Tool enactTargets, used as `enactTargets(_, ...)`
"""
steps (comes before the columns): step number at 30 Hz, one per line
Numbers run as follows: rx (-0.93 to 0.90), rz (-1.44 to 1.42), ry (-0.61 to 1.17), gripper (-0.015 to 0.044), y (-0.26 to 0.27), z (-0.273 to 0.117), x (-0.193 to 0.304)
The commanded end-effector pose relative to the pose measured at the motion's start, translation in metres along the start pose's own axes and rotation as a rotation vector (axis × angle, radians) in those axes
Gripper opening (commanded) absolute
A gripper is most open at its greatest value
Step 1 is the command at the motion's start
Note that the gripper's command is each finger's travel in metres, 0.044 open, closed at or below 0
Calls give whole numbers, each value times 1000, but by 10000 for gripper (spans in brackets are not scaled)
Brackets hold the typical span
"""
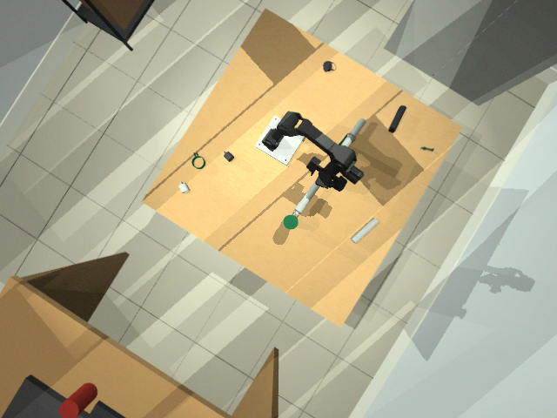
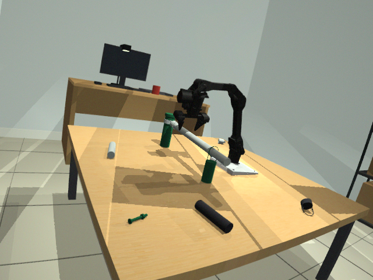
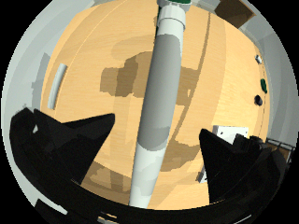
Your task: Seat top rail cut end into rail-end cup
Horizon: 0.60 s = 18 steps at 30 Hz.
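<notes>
The big green post (image 2: 165, 135) stands upright; its green cap shows from above (image 1: 290, 222). The brace band (image 2: 167, 121) sits high on the post, just below the cap. The pale rail-end cup (image 2: 173, 123) (image 3: 171, 21) hangs on the band. The grey rail (image 1: 307, 198) (image 2: 199, 143) (image 3: 161, 93) runs from the cup mouth through the loop cap's thin green loop (image 2: 214, 147) at the short green post (image 2: 208, 171). Its end is inside the cup; how deep is hidden. My gripper (image 2: 188, 129) (image 3: 158, 125) is open and empty, fingers apart on either side of the rail, with gaps visible in the wrist view.
A loose grey tube (image 1: 365, 231) (image 2: 111, 150), a black tube (image 1: 397, 118) (image 2: 213, 216), a green bolt (image 1: 427, 148) (image 2: 137, 218) and a black ring cap (image 1: 327, 66) (image 2: 306, 203) lie on the table. A green ring band (image 1: 192, 160) and two small fittings lie beyond the white base plate (image 1: 286, 158).
</notes>
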State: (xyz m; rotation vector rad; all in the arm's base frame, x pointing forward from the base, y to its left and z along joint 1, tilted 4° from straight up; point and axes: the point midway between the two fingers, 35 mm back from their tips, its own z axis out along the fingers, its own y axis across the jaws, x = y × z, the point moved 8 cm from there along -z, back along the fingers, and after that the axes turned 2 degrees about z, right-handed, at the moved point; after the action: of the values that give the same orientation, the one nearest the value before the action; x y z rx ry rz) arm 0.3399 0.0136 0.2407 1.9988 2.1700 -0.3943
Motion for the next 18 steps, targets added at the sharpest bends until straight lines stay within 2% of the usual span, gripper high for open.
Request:
enactTargets(1,-54,-18,-3,440,-6,-27,1)
enactTargets(18,-69,-24,-3,440,-8,-36,1)
